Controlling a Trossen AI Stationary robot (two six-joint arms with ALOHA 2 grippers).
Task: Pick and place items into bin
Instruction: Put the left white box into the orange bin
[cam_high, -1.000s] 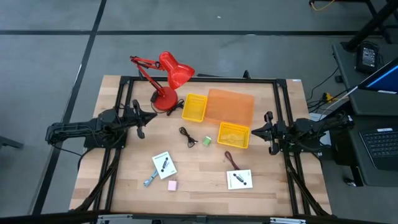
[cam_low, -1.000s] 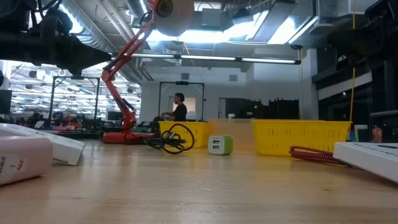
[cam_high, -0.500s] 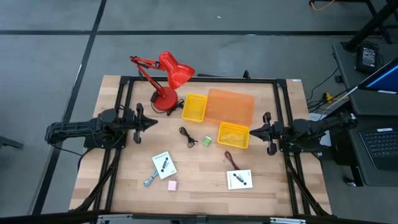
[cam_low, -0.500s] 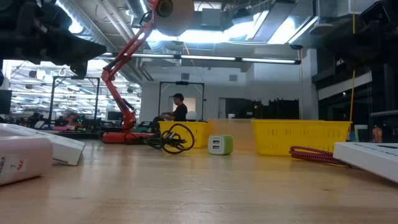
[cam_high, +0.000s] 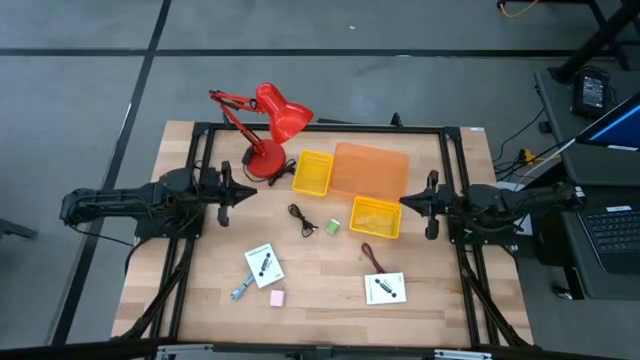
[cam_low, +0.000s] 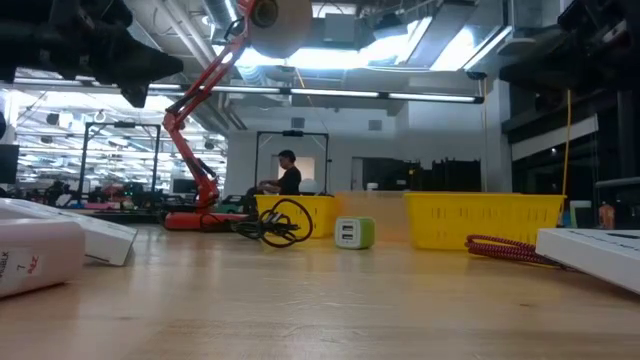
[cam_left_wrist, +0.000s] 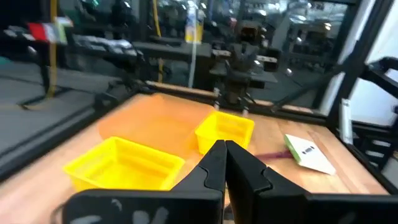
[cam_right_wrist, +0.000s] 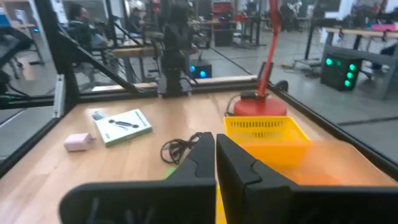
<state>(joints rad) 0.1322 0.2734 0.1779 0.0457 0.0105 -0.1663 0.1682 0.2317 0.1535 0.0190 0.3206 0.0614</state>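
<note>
My left gripper hovers shut above the table's left side, pointing level toward the middle; it also shows in the left wrist view. My right gripper hovers shut at the right, beside a yellow bin. On the table lie a black cable, a green block, a maroon cord, two white cards, a bluish-grey tool and a pink block. An orange bin and a second yellow bin stand farther back.
A red desk lamp stands at the far left, its base beside the far yellow bin. A black frame runs along the table's edges. Bare wood lies between the items near the front edge.
Both arms have moved a little from their resting pose, their grippers staying shut and pointing toward the table's middle. The items and bins have not moved.
</note>
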